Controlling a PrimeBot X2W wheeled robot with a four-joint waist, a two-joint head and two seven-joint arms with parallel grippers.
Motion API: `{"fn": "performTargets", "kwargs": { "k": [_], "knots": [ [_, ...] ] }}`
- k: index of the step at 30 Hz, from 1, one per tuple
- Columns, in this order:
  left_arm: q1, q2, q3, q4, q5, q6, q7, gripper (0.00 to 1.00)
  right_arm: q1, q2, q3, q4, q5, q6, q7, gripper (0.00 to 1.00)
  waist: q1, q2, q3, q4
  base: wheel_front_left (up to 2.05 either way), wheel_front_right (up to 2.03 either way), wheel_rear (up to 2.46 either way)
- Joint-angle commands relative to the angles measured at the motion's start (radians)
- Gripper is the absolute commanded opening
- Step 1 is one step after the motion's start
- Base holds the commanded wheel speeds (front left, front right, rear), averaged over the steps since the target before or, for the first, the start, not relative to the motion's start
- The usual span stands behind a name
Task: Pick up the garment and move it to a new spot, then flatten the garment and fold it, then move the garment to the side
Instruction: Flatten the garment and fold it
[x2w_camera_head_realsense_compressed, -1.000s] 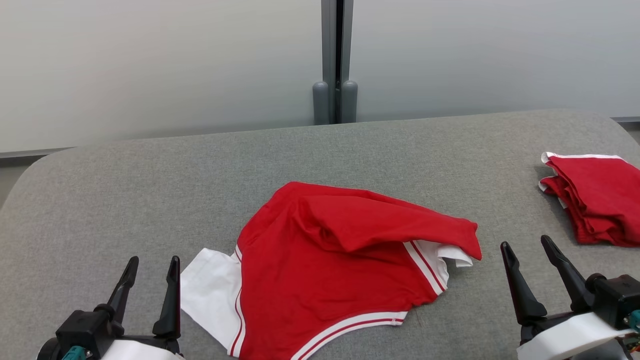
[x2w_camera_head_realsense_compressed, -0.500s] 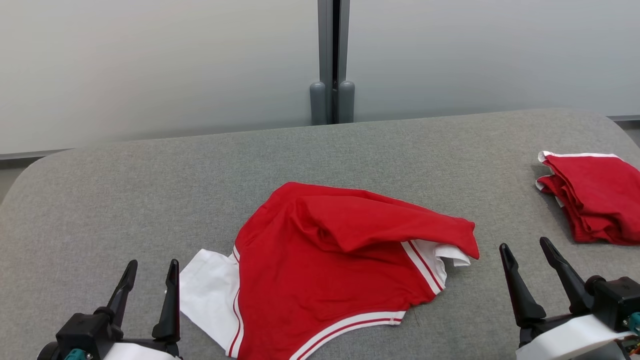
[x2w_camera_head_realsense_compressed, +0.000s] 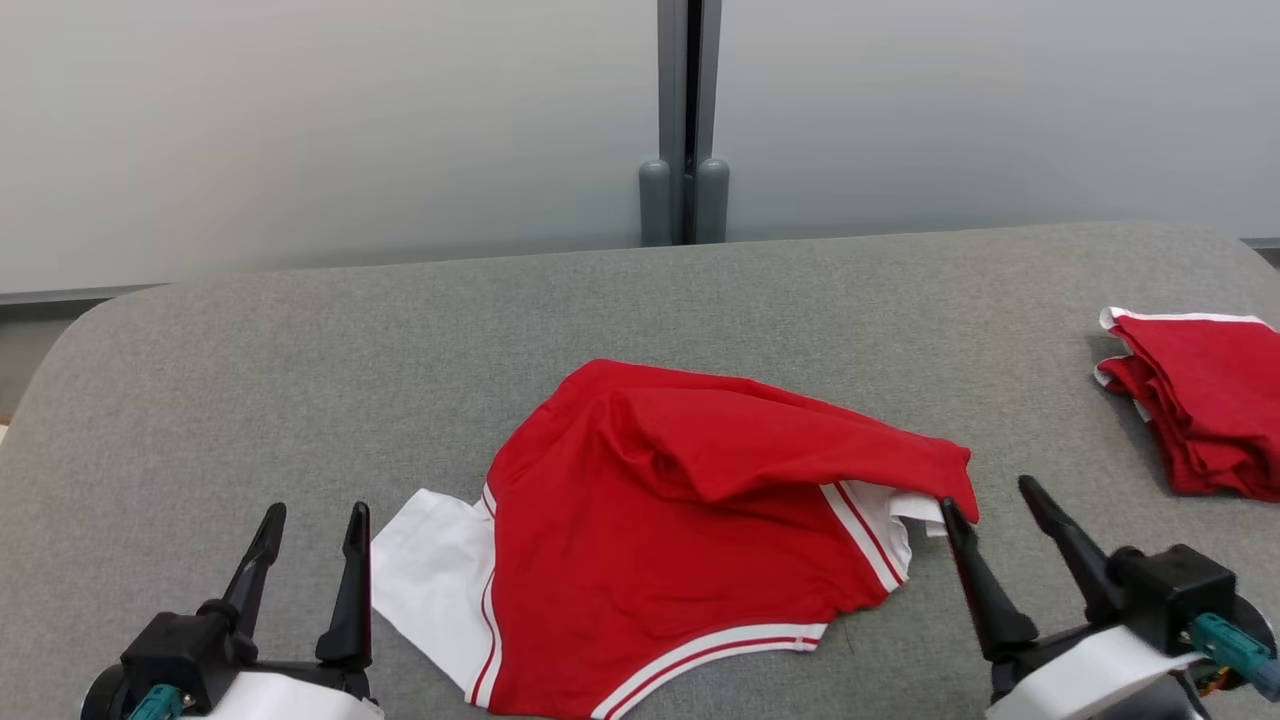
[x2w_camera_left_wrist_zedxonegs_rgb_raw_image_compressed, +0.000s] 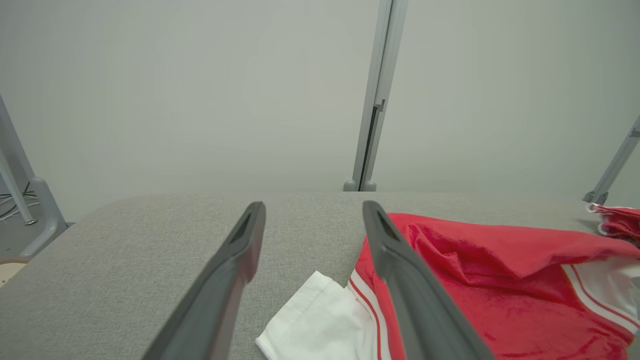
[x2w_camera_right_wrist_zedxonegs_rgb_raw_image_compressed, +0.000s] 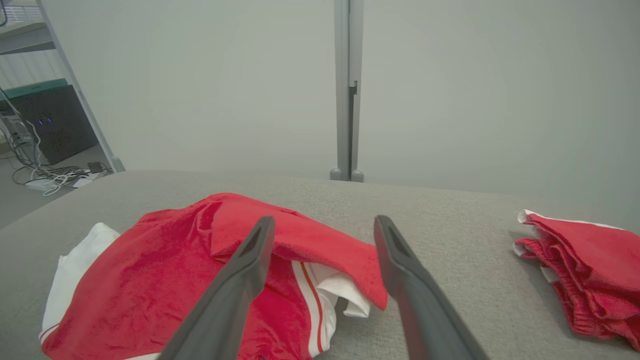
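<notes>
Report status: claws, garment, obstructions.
Left claw open, empty, left of garment. Right claw open, empty, near its right corner. Garment crumpled, unfolded, on grey table. Folded red pile far right, apart.

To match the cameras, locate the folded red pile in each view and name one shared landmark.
Head view: folded red pile at the right edge.
Left wrist view: folded red pile at the far right edge, cut off.
Right wrist view: folded red pile at lower right.
Shared landmark: the upright grey post at the back.
</notes>
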Motion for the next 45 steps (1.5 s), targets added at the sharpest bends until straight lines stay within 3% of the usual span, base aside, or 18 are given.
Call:
{"fn": "performTargets", "kwargs": {
  "k": [1,11,17,23,24,25,26,27,36,42,45],
  "knots": [
    [-0.024,0.002,0.002,-0.007,0.007,0.004,-0.002,1.00,-0.017,-0.009,0.020,0.006,-0.002,0.000,0.004,1.00,0.0000,-0.0001,0.013,0.015,0.00,0.00,0.00],
    [-0.144,-0.031,-0.031,-0.012,0.028,-0.018,-0.025,1.00,-0.172,-0.043,0.379,0.139,0.045,0.000,0.029,1.00,0.0000,-0.0001,0.146,0.148,0.00,0.00,0.00],
    [-0.185,-0.057,-0.032,0.010,0.033,-0.033,-0.044,1.00,-0.270,-0.055,0.598,0.293,0.098,0.000,0.035,1.00,0.0000,-0.0001,0.197,0.200,0.00,0.00,0.00],
    [-0.208,-0.078,-0.021,0.029,0.036,-0.044,-0.055,1.00,-0.349,-0.066,0.741,0.428,0.153,0.000,0.065,1.00,0.0000,-0.0001,0.220,0.224,0.00,0.00,0.00],
    [-0.212,-0.080,-0.018,0.031,0.038,-0.046,-0.056,1.00,-0.360,-0.068,0.758,0.447,0.158,0.000,0.073,0.91,0.0000,-0.0001,0.222,0.224,0.00,0.00,0.00],
    [-0.215,-0.082,-0.016,0.033,0.040,-0.045,-0.057,1.00,-0.370,-0.067,0.767,0.460,0.164,0.000,0.071,0.47,0.0000,-0.0001,0.223,0.224,0.00,0.00,0.00],
    [-0.218,-0.082,-0.013,0.035,0.042,-0.045,-0.057,1.00,-0.383,-0.066,0.771,0.469,0.165,0.000,0.064,0.19,0.0000,-0.0001,0.224,0.223,0.00,0.00,0.00],
    [-0.219,-0.083,-0.010,0.037,0.045,-0.048,-0.058,1.00,-0.393,-0.064,0.773,0.474,0.171,0.000,0.054,0.00,0.0000,-0.0001,0.224,0.222,0.00,0.00,0.00],
    [-0.211,-0.091,0.022,0.035,0.061,-0.059,-0.060,1.00,-0.474,-0.039,0.711,0.337,0.197,0.000,-0.144,0.00,0.0000,-0.0001,0.211,0.161,0.00,0.00,0.00],
    [-0.207,-0.083,0.037,0.030,0.072,-0.064,-0.060,1.00,-0.455,-0.027,0.554,0.227,0.178,0.000,-0.222,0.00,0.0000,-0.0001,0.203,0.108,0.00,0.00,0.00],
    [-0.209,-0.077,0.042,0.026,0.078,-0.066,-0.060,1.00,-0.390,-0.015,0.377,0.145,0.148,0.000,-0.240,0.00,0.0000,-0.0001,0.205,0.071,0.00,0.00,0.00]
  ]
}}
